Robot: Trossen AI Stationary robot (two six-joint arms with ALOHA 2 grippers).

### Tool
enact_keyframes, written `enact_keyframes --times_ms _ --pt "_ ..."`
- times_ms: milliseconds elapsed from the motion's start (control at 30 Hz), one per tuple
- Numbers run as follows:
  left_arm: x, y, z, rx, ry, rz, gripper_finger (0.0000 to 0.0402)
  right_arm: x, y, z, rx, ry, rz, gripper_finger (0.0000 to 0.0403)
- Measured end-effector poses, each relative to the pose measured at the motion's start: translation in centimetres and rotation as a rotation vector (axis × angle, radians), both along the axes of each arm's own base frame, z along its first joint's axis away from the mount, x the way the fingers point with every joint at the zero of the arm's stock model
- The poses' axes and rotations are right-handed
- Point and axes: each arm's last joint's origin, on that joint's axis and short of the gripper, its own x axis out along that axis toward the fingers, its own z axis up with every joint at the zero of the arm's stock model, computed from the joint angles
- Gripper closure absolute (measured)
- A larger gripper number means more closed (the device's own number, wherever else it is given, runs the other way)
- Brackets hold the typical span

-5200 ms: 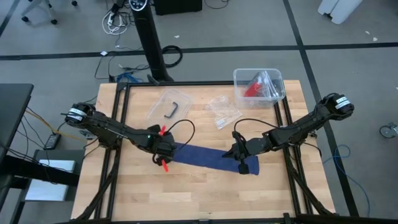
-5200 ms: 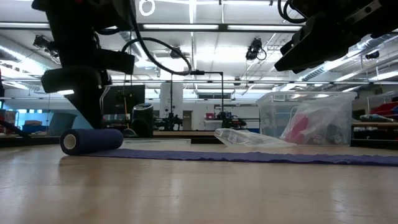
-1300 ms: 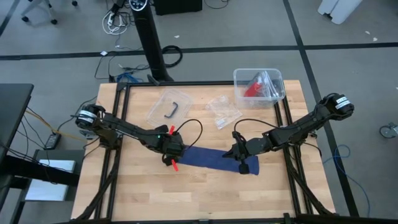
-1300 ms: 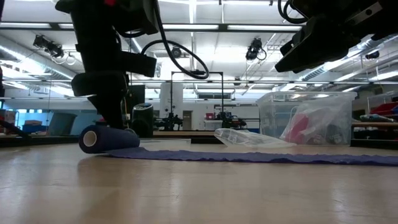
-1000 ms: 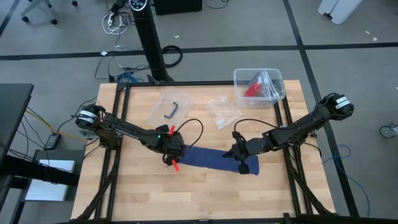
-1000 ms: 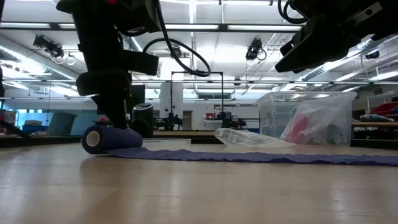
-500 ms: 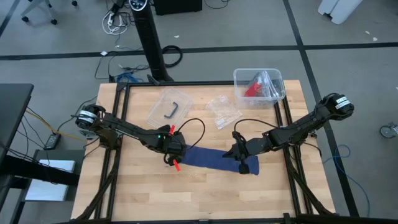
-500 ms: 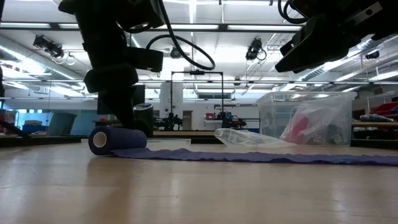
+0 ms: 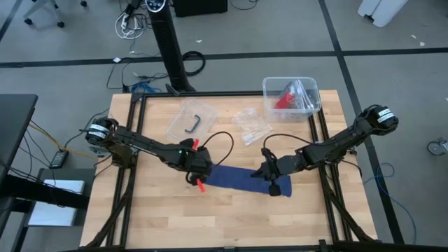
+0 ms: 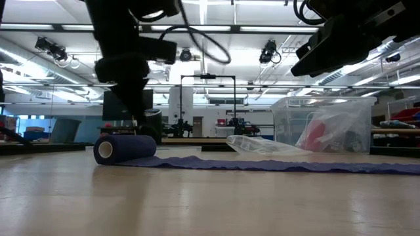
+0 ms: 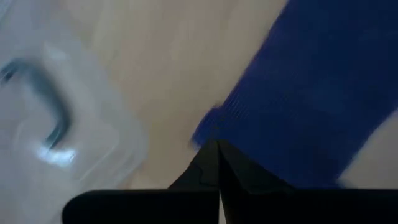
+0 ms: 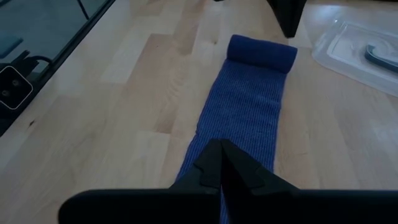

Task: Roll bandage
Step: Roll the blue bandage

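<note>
The navy bandage lies flat on the table as a strip [image 9: 241, 178]. Its left end is wound into a small roll [image 10: 125, 149] that rests on the wood, also seen in the right wrist view [image 12: 261, 53]. My left gripper [image 9: 198, 173] is shut and stands over the roll. In the left wrist view the gripper [image 11: 217, 163] is right over the roll [image 11: 298, 93]. My right gripper [image 9: 271, 183] is shut over the strip's right end, and the right wrist view shows it [image 12: 221, 163] pointing along the strip [image 12: 242, 118]. My left gripper has its shut fingertips over the roll. The fingers come slanting down from the left. The roll lies on the table and on its own strip. My right gripper has its shut fingertips [image 12: 211, 163] above the strip near its right end [image 12: 202, 140], slanting from above and pointing along it toward the table's left. The strip lies flat and slack on the table.
A clear bin holding a red item [image 9: 291, 96] stands at the far right corner. A clear lid with a dark handle [image 9: 190, 119] and a clear bag [image 9: 250, 124] lie behind the bandage. Bare wood runs along the near edge [image 9: 224, 220].
My left gripper has gone a little toward the table's right edge, staying shut, with the roll under it. The roll has rolled along the strip toward the right. The strip's right end has stayed where it was.
</note>
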Motion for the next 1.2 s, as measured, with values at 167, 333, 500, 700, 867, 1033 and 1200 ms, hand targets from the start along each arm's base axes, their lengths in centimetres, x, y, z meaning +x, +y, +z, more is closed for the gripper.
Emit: enact_keyframes --times_ms 167,333,500,700,867,1033,1200 --pt "-0.8 0.3 0.0 0.063 0.046 0.069 0.0401 0.0 0.0 0.0 -0.001 0.005 0.001 0.0402" --pt "-0.1 0.1 -0.3 0.029 0.018 0.022 0.0401 0.0 0.0 0.0 -0.001 0.005 0.0 0.0402" --pt "0.1 0.0 -1.4 0.02 0.068 0.016 0.0401 -0.3 0.0 -0.5 0.02 0.061 -0.019 0.0402" --pt "0.4 0.0 -2.3 0.024 0.098 0.013 0.0401 -2.0 0.0 -2.3 0.131 0.328 -0.112 0.0402" --pt "0.4 0.0 -2.3 0.024 0.098 0.014 0.0401 -3.2 -0.3 -3.2 0.181 0.489 -0.204 0.0402" --pt "0.4 0.0 -2.3 0.025 0.098 0.014 0.0401 -3.8 -0.4 -3.6 0.212 0.575 -0.241 0.0402" --pt "0.4 0.0 -2.3 0.025 0.099 0.014 0.0401 -4.3 -0.5 -3.9 0.239 0.646 -0.27 0.0402"
